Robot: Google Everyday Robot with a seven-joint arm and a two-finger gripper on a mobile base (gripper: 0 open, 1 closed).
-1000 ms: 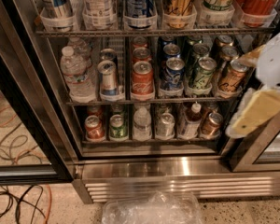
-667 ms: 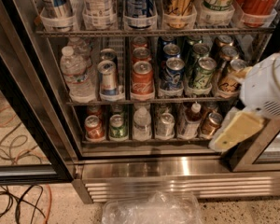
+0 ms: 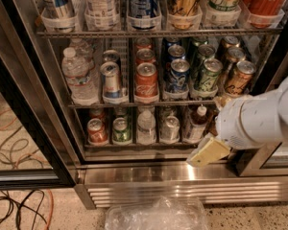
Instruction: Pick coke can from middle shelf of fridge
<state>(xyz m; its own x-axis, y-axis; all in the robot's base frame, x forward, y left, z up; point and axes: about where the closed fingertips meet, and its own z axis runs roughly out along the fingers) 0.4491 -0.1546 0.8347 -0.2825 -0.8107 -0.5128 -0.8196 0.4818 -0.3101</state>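
The coke can (image 3: 146, 82) is red with white script and a silver top. It stands at the front of its lane on the middle shelf (image 3: 134, 104) of the fridge (image 3: 182, 175), with more red cans behind it. My gripper (image 3: 207, 153) is a cream-coloured tip at the end of my white arm (image 3: 259, 119). It hangs low at the right, in front of the fridge's bottom sill. It is below and to the right of the coke can and apart from it. It holds nothing that I can see.
A silver-blue can (image 3: 110, 80) and a water bottle (image 3: 78, 78) stand left of the coke can; a Pepsi can (image 3: 178, 75) and a green can (image 3: 207, 74) stand right. Tall cans fill the rack above. A clear plastic bag (image 3: 156, 215) and cables (image 3: 19, 207) lie on the floor.
My arm and gripper have moved left and down, from beside the middle shelf's right end to in front of the bottom sill. The cans have not moved.
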